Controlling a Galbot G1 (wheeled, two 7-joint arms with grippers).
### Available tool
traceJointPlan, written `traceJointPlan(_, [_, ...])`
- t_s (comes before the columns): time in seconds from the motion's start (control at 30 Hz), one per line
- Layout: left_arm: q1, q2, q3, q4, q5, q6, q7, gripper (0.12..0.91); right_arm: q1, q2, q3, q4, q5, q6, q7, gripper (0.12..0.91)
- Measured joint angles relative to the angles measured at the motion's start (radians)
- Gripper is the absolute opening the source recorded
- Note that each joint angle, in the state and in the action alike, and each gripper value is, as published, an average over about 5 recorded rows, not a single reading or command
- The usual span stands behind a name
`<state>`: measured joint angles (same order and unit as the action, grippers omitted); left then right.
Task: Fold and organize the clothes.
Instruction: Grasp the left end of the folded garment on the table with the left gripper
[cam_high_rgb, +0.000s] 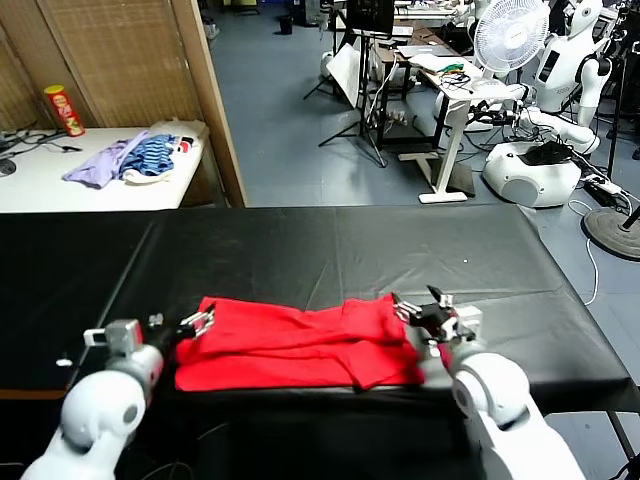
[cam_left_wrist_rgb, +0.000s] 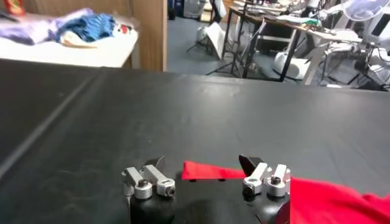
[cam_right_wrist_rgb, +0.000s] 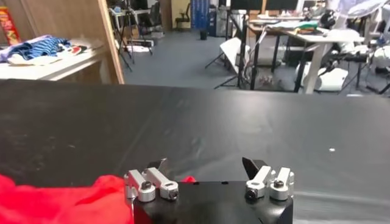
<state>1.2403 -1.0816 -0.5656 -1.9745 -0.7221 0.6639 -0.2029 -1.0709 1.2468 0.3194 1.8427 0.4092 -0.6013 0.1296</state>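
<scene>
Jaws wide open on both grippers (L (cam_high_rgb: 203, 322), R (cam_high_rgb: 420, 305)), gripping nothing; red T-shirt (cam_high_rgb: 300, 345) folded btwn.

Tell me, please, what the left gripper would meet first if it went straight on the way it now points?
Probably the near corner of the red T-shirt, lying between the open fingers of the left gripper. Past it only bare black table cover shows, though depth is hard to judge.

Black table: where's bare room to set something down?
Bare: the whole far stretch of the table beyond the red shirt, plus the strips left and right of it. Crowded: the near edge, where the shirt lies between the open left gripper and open right gripper.
</scene>
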Motion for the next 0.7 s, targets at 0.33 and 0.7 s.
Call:
traceJointPlan(0.33, [-0.062,-0.004,0.018,0.142,-0.007,0.003,0.042,0.518,0.017,0.050,-0.018,-0.061,-0.025,0.006,-0.001,0.775])
traceJointPlan(0.7, [-0.028,-0.026,0.010,0.140,0.050,-0.061,0.048,0.126,-0.019,0.097,-0.033,-0.091,-0.142,0.102,0.072,0.242])
